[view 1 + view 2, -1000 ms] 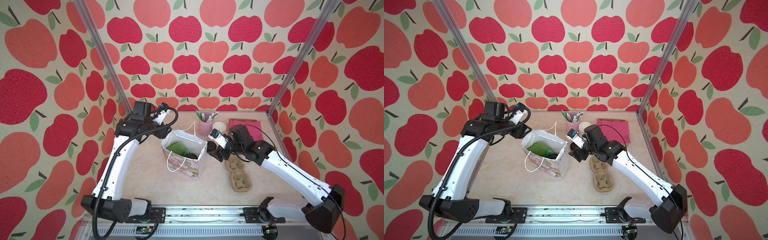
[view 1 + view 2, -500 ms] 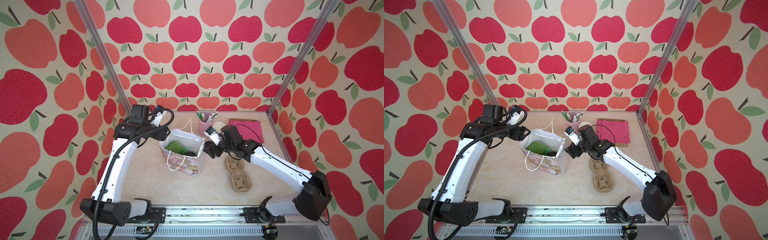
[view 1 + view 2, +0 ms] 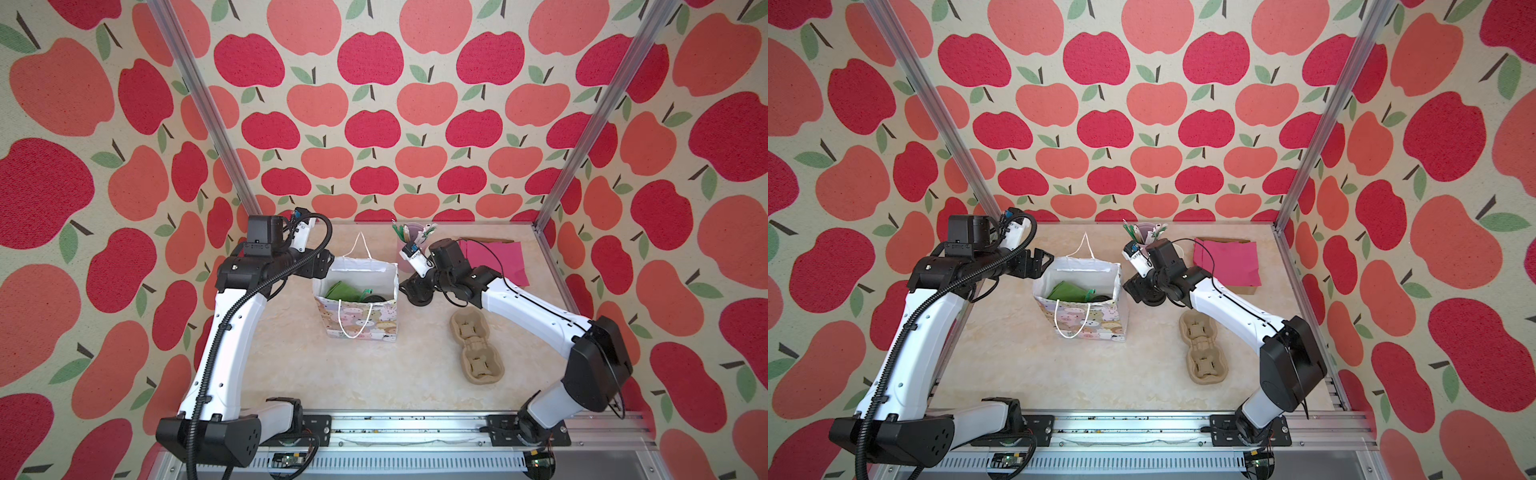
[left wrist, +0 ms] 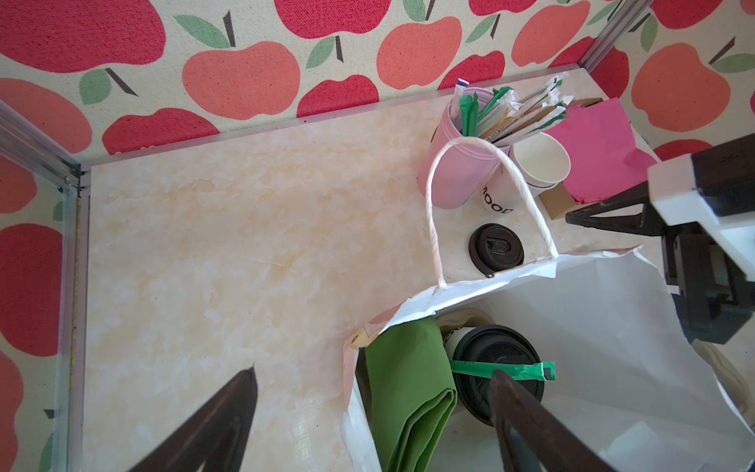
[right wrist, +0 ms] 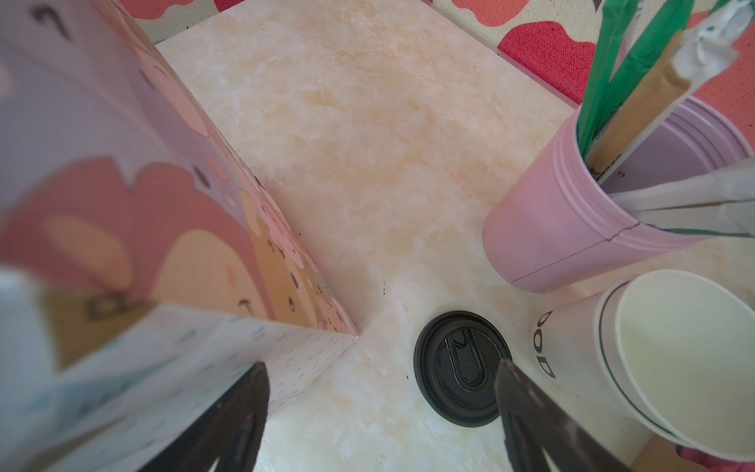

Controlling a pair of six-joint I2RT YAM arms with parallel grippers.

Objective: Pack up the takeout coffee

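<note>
The bench (image 3: pixel 374 374) carries a printed paper bag (image 3: pixel 361 320) standing upright with its mouth open, and the two hands sit on opposite sides of it. The left hand (image 4: pixel 372 372) is at the bag's rim with its fingers spread wide and nothing between them. One finger is over bare bench outside the bag and the other is over the bag's inside. The right hand (image 5: pixel 380 365) is low over the bench just beside the bag's opposite wall, also spread wide and empty.

A tan pulp carrier (image 3: pixel 476 347) lies flat on the bench under the right forearm, apart from both hands. A stack of pink napkins (image 3: pixel 498 257) lies behind the right wrist. A pink holder (image 4: pixel 457 171) full of wrapped sticks stands near the right hand's fingertips.

The takeout coffee (image 4: pixel 498 345) stands upright inside the bag with its black lid on, below the left hand. In the left wrist view the tip of the inner finger shows in front of its lid. The bag's wall stands between it and the right hand. A folded green napkin (image 4: pixel 408 388) stands against the cup, between the left hand's fingers in that view.

An open white cup (image 5: pixel 674 359) with black lettering stands just beside the pink holder. A loose black lid (image 5: pixel 459 367) lies flat on the bench close to one finger of the right hand. A green stick packet (image 4: pixel 506 370) lies across the coffee's lid.
</note>
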